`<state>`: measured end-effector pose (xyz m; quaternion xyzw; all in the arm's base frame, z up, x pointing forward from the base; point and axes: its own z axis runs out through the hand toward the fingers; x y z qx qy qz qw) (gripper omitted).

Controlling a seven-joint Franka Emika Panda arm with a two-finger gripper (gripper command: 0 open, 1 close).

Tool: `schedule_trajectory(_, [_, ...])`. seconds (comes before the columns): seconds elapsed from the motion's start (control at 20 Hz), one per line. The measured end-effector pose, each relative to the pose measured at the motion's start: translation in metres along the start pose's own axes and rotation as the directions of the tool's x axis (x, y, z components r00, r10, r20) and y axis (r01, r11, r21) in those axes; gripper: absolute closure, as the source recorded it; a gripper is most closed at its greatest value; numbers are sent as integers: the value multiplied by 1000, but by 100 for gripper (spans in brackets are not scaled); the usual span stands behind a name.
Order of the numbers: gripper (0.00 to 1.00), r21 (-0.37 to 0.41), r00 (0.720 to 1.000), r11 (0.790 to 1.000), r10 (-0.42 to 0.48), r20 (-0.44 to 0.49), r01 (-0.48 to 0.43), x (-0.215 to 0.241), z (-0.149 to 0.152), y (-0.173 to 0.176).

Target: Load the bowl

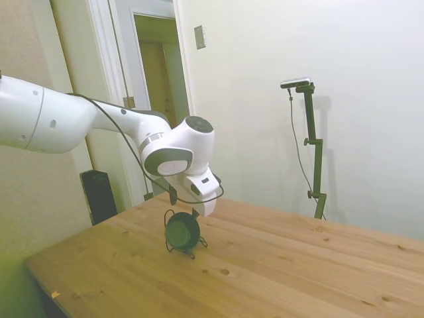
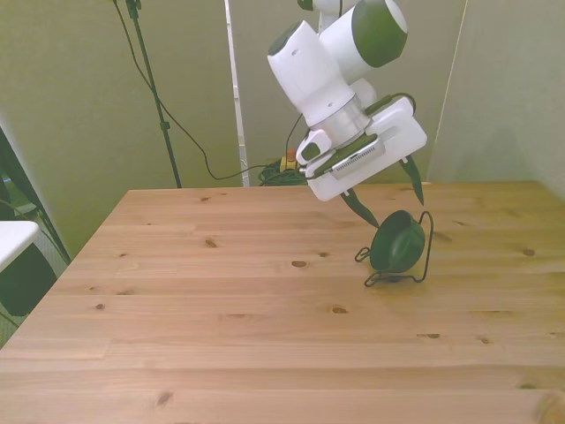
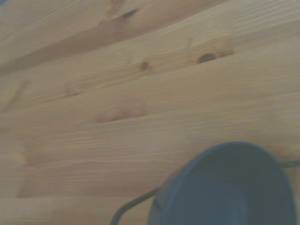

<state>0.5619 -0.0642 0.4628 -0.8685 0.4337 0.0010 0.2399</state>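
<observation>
We see the bowl standing on edge in the thin black wire rack, its hollow turned toward the front camera and its flat base toward the side camera. The rack rests on the wooden table; in the front view it sits toward the front view's right, nearer the far edge than the near one.

We note the gripper tilted just above the bowl, jaws spread wide. One dark finger reaches down to the bowl's rim on the front view's left; the other ends above the rim on the right. We cannot tell whether the lower finger touches the rim. Nothing is held.

In the wrist view, the bowl's dark interior is blurred, with rack wire beside it.
</observation>
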Motion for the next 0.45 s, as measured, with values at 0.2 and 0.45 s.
schedule_trajectory(0.2, [0,-117,983,993,-26,-180,5,-12,-17,23])
schedule_trajectory(0.45, [0,-245,957,969,-49,-286,-23,-30,-5,53])
